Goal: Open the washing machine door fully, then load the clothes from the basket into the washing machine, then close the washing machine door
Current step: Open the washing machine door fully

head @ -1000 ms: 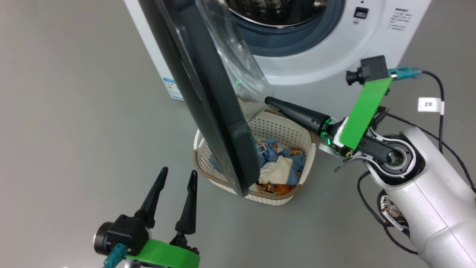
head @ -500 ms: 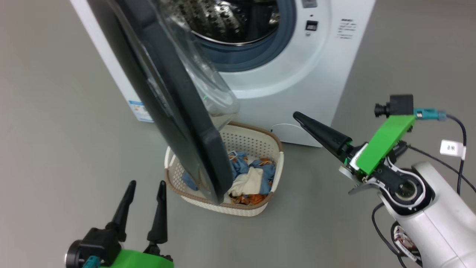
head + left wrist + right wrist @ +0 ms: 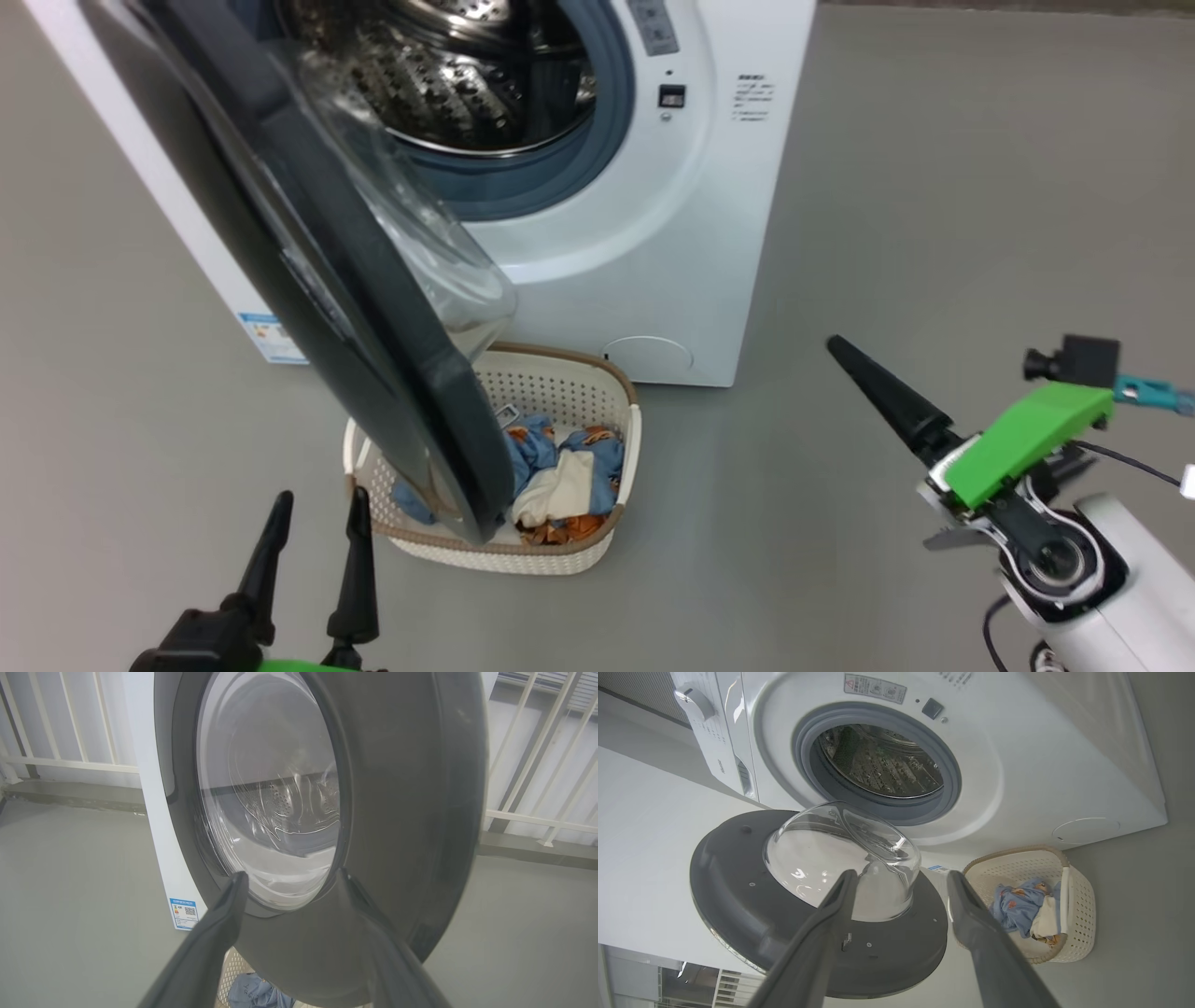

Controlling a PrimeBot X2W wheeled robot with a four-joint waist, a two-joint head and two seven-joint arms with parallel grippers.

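Low at the left of the head view: left pincer (image 3: 319, 495), fingers pointing up, spread wide, empty, near the washing machine door (image 3: 411, 392) but apart from it. Along its own fingers: the door's black rim and glass bowl close ahead. Over on the right: right pincer (image 3: 902, 873) on a bent pale arm, angled up and left toward the washing machine (image 3: 691, 233), fingers wide apart, nothing held, well clear of the door. Door swung out, overhanging the basket (image 3: 560, 387) on the floor (image 3: 934, 233). Clothes (image 3: 560, 476) heaped inside the basket.
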